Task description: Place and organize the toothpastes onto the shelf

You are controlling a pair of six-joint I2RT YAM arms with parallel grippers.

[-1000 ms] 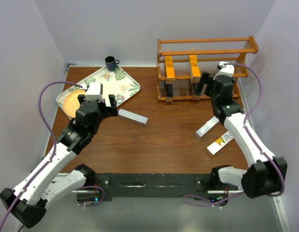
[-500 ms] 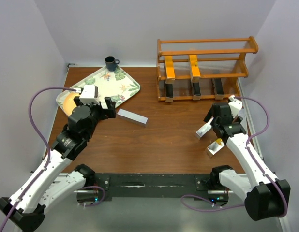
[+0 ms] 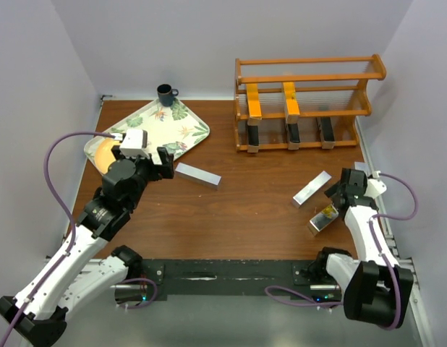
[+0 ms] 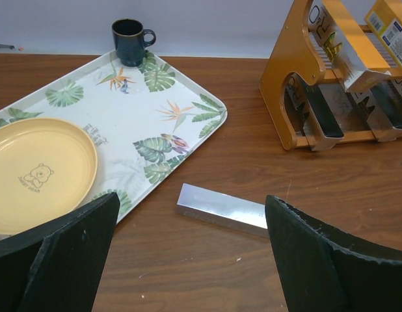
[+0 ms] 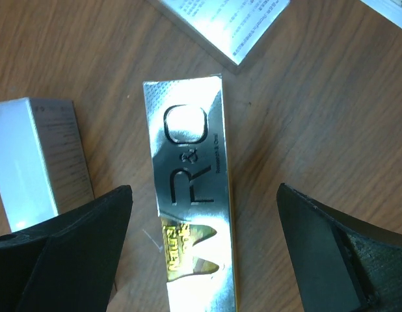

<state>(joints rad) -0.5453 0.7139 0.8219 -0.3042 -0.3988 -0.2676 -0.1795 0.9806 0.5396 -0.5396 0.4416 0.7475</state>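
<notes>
The job looks a little past halfway. The shelf (image 3: 310, 76) at the far right of the bench (image 3: 245, 217) already carries five toothpastes: two orange-yellow and white boxes (image 3: 254, 101) standing side by side on the middle tier, and three black boxes (image 3: 292, 132) spaced along the bottom tier below them. The top tier holds nothing. The rest lie loose on the bench. One silver-grey box (image 3: 198, 174) rests flat just off the corner of the leaf-patterned tray (image 3: 202, 130), directly ahead of the left hand (image 4: 191, 253). That hand hovers above the wood with its fingers spread wide and nothing between them. Another silver-grey box (image 3: 312, 188) lies at an angle near the right side. Next to it is a box marked R&O (image 5: 188, 149) with yellow print. The right hand (image 5: 202, 221) hangs straight over this one, fingers spread to either side of it and not touching it. The right wrist view shows at least two pale boxes close around it, though how many lie there I cannot tell. By my reckoning about four boxes remain to be lifted and lined up with their own colours.
</notes>
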